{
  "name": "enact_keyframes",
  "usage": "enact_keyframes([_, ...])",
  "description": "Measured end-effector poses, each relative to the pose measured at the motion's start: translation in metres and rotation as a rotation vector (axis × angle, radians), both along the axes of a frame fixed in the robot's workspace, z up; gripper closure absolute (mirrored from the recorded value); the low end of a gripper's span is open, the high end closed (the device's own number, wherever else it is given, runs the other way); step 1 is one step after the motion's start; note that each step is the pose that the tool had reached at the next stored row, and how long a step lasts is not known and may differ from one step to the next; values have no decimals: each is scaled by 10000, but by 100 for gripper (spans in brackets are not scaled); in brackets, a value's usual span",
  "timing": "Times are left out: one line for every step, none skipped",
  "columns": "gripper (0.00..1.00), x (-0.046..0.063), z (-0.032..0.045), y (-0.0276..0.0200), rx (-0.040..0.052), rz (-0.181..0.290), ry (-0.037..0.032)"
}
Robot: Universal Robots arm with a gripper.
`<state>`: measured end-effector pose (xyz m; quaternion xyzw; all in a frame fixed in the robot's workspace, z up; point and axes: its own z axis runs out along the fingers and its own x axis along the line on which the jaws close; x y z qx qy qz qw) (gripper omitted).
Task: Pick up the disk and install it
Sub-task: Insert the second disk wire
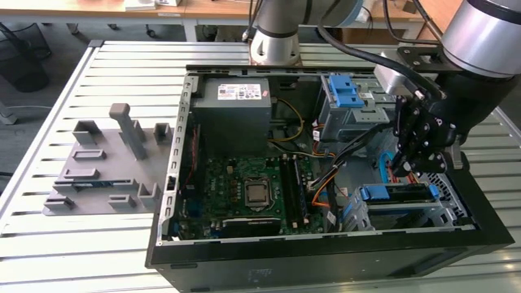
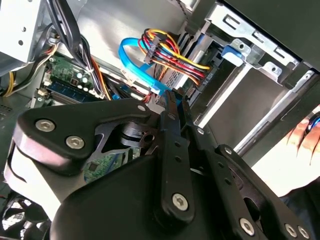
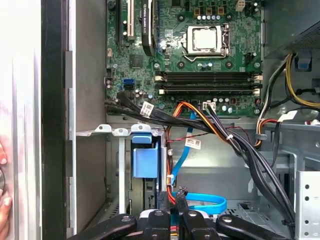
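**Black gripper inside the computer case, disk seated in its bay**

Black gripper (image 1: 416, 160) hangs within the open computer case (image 1: 326, 259), over the drive cage at the case's front corner. Its fingers (image 3: 179, 207) are closed on what seems to be something thin in both wrist views, close to a blue data cable (image 2: 131, 60). The disk (image 1: 396, 194), framed by its blue carrier, sits in the cage just below the gripper. Beside the cage lies the green motherboard (image 1: 248, 186). The case stands on a slatted desk (image 1: 49, 244).
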<state>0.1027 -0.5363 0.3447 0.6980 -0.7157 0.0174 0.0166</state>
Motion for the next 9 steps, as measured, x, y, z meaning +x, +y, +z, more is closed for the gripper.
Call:
enact_keyframes([84, 0, -2, -6, 3, 2, -1])
enact_keyframes([84, 0, -2, -6, 3, 2, -1])
enact_keyframes([84, 0, -2, -6, 2, 2, -1])
enact_keyframes([84, 0, -4, -8, 2, 2, -1])
enact_keyframes([84, 0, -7, -12, 3, 2, -1])
enact_keyframes([84, 0, -11, -20, 2, 2, -1])
enact_keyframes([84, 0, -17, -31, 5, 1, -1])
enact_keyframes([84, 0, -23, -44, 7, 1, -1])
enact_keyframes([84, 0, -29, -57, 9, 2, -1])
